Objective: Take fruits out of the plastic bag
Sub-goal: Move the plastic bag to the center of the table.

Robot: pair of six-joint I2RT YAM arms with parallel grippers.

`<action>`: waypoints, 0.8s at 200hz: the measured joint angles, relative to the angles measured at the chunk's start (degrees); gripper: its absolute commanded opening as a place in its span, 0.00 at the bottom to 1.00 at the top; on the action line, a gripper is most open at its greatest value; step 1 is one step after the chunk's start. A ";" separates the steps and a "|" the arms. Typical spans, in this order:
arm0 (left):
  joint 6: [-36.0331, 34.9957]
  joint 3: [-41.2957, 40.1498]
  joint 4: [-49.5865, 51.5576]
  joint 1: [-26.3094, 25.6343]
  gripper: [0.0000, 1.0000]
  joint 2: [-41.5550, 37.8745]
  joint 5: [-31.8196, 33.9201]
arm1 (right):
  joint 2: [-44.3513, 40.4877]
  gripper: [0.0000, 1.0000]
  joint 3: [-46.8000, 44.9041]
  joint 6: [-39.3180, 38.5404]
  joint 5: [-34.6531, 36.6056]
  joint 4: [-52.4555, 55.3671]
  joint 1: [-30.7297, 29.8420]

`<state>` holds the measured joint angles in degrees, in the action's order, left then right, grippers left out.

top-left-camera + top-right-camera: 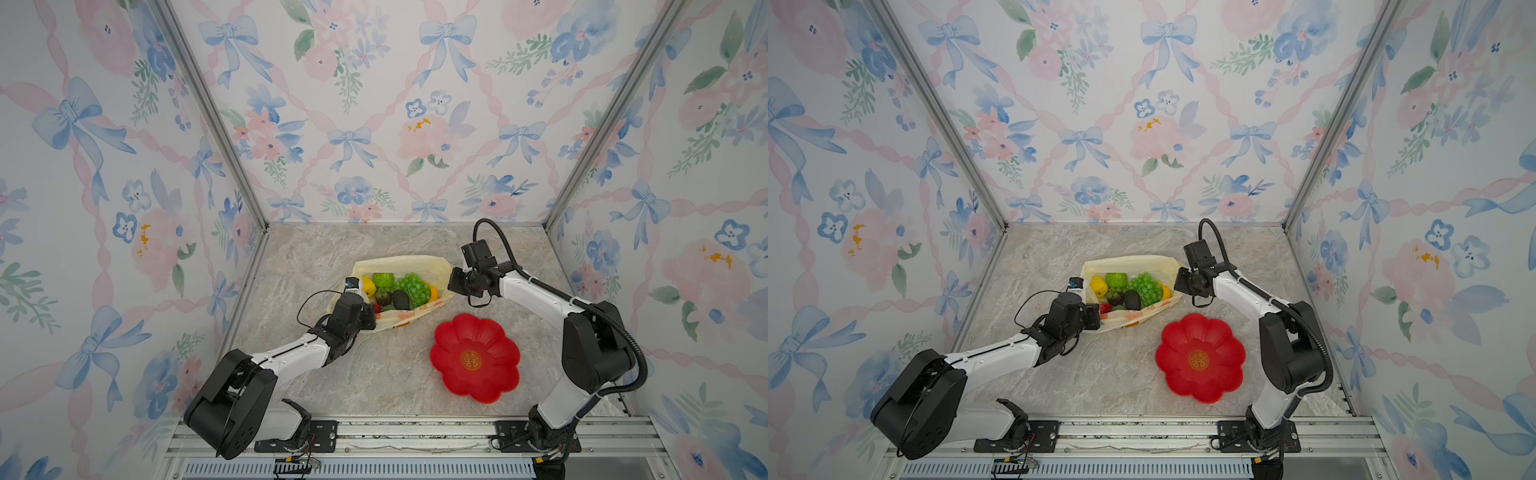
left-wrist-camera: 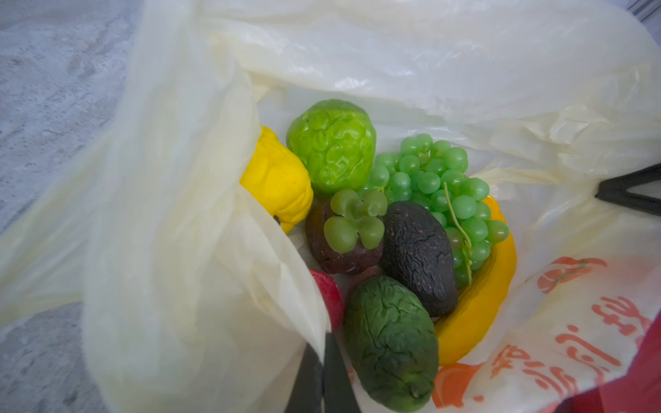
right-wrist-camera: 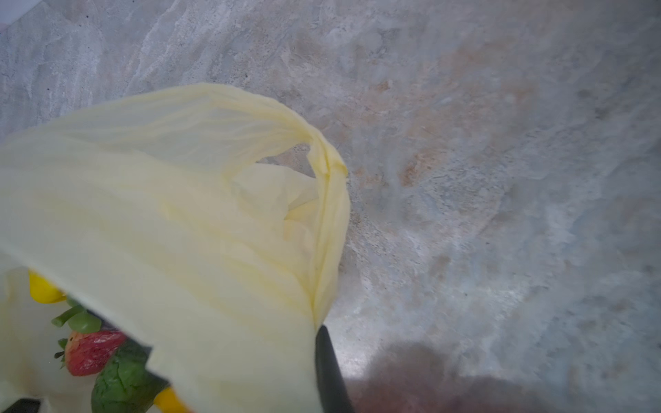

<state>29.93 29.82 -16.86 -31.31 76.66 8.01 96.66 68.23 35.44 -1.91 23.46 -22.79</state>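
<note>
left wrist view shows you the left gripper (image 2: 323, 345) pinched shut on the plastic bag (image 2: 179, 214) rim. the fruits (image 2: 415, 250) all lie inside it, mid-table. the right gripper (image 3: 323, 341) is clamped on its far handle. nothing is out yet, and the red plate (image 1: 494, 386) holds none.

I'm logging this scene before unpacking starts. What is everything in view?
plastic bag: one, pale yellow, orange print, mid-table, open
grape bunch: one, green, in bag
banana: one, yellow, in bag
avocado: one, blackish, in bag
strawberry: one, red, in bag
lemon: one, yellow, in bag
bumpy fruit: one, light green, in bag
wrinkled fruit: one, dark green, in bag
purple fruit: one, green-capped, in bag
plate: one, red, flower-shaped, beside bag
table: one, grey marbled
left gripper: one, black, jaws shut on bag edge
right gripper: one, black, jaws shut on opposite bag edge
</note>
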 measured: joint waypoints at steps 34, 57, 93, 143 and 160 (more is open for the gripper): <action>0.28 -4.07 -0.79 -0.59 0.00 -2.19 1.79 | -1.49 0.00 -4.37 1.38 -0.52 -1.64 0.35; 1.27 -8.55 -1.20 -0.72 0.00 -5.75 2.51 | -1.49 0.00 -5.95 2.01 -1.88 -2.93 -0.22; 2.64 -12.44 -1.46 -0.96 0.06 -9.40 1.88 | -1.49 0.00 -7.10 2.10 -2.82 -4.57 -1.40; 4.09 -13.05 1.20 -2.54 0.41 -9.84 0.04 | -1.49 0.00 -7.30 2.01 -2.27 -5.16 -1.64; 4.81 -12.57 5.42 -2.80 0.57 -11.61 1.01 | -1.49 0.00 -7.30 1.84 -2.19 -5.18 -1.66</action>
<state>34.74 17.26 -11.44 -34.11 65.06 9.02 95.18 60.93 37.28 -4.10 18.28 -24.45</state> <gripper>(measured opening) 0.491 0.046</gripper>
